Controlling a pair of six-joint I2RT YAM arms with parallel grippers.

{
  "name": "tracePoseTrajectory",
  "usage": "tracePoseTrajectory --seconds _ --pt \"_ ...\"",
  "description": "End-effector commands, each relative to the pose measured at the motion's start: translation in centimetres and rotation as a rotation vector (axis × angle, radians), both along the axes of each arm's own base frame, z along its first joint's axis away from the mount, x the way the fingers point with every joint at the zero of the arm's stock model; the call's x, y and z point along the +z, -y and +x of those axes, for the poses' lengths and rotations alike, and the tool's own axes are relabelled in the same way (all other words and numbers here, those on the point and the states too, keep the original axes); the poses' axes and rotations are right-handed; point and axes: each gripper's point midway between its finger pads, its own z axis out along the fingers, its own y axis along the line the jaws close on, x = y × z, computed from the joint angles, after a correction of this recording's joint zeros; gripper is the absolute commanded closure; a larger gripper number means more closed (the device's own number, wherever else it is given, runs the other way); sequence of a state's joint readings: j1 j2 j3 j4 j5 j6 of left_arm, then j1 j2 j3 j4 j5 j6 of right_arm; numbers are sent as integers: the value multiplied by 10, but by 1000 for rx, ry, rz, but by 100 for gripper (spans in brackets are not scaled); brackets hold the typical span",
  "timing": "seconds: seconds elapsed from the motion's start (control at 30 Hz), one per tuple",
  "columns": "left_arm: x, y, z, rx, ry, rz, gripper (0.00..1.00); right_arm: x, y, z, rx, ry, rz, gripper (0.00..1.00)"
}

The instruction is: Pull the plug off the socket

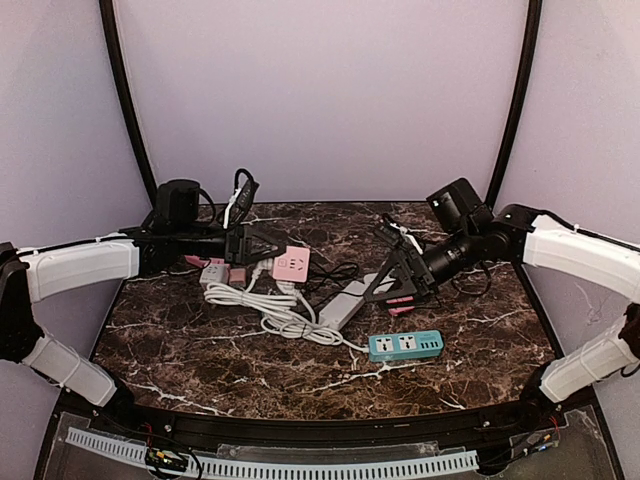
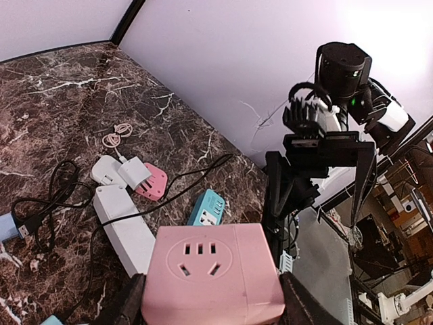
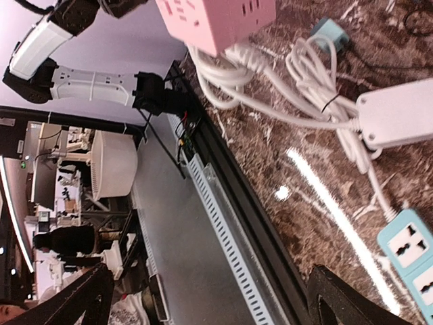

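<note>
No lettering, brand or number can be read anywhere you look. The pink socket cube (image 2: 213,281) faces you with bare slots only. Any marking on the teal power strip (image 1: 405,345) or the white power strip (image 2: 125,230) is too small to tell. The background beyond the table edge is blurred.

Left fingers (image 2: 132,301) clamp partway closed; right fingers (image 3: 78,298) spread wide.
</note>
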State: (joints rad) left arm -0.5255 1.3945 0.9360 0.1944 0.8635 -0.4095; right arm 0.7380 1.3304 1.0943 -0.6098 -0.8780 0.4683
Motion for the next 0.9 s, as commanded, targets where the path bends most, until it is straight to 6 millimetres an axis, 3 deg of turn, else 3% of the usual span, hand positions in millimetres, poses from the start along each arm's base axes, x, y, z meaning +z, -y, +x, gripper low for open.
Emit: tracePoseTrajectory --seconds 0.0,0.2,0.37,0.57,0.67,0.87 --pt "50 -1 -2 -2 122 -130 99 32 -11 53 -198 268 51 2" --pt "75 8 2 -25 128 -232 99 91 -30 70 -266 482 334 1" --pt "95 18 -5 -81 162 -308 99 103 -46 66 -262 544 435 1" --pt "98 22 -29 -200 180 -377 99 85 -74 54 -198 534 405 1" --pt "91 20 -36 -222 168 -375 99 79 -81 55 -204 508 413 1" --pt "96 17 -46 -251 178 -384 99 66 -84 66 -257 490 380 1"
